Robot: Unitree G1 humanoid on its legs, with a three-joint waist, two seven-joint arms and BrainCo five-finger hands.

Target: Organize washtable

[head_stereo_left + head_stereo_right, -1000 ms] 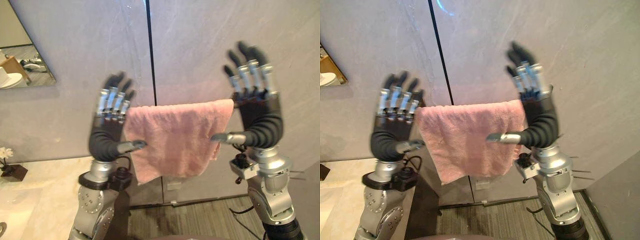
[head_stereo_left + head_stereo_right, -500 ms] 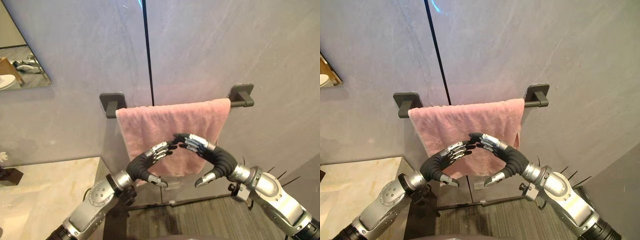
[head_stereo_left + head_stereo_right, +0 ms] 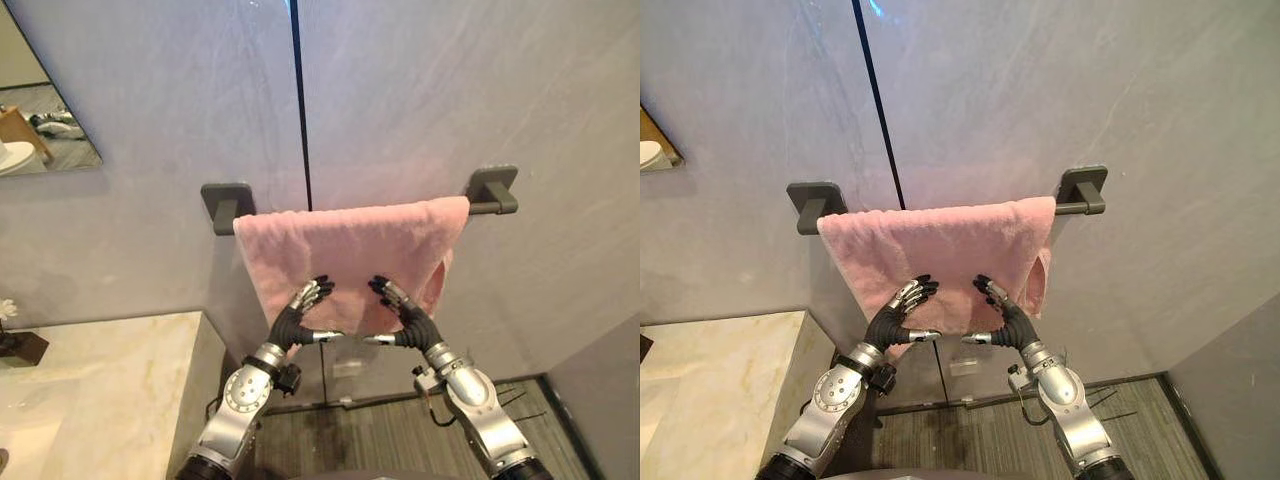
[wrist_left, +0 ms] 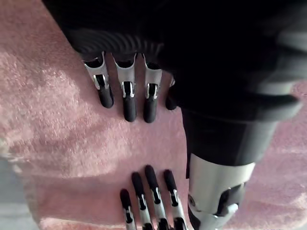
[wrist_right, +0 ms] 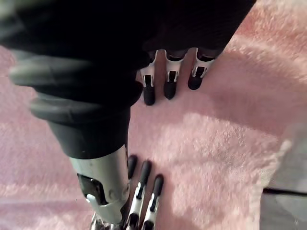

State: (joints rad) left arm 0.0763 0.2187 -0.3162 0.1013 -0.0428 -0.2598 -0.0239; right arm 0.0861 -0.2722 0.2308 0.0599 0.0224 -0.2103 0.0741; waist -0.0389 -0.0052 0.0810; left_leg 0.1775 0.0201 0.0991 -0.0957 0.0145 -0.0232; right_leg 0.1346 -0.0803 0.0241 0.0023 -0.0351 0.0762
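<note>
Pink towel (image 3: 345,258) seen draped over dark wall bar (image 3: 491,193), centre of frame; right edge bunched, hung higher. Left hand (image 3: 297,315) and right hand (image 3: 408,317) raised just below centre, fingers straight and slightly spread, nothing clasped. Dark tips laid against towel's lower part, contact probable but not certain. Thumbs pointed toward each other. Vertical dark seam (image 3: 298,100) in grey wall partly covered by towel. Mirror (image 3: 40,120) at upper left. Marble counter (image 3: 100,390) at lower left, small dark block with white flower (image 3: 20,345) set at left edge.
</note>
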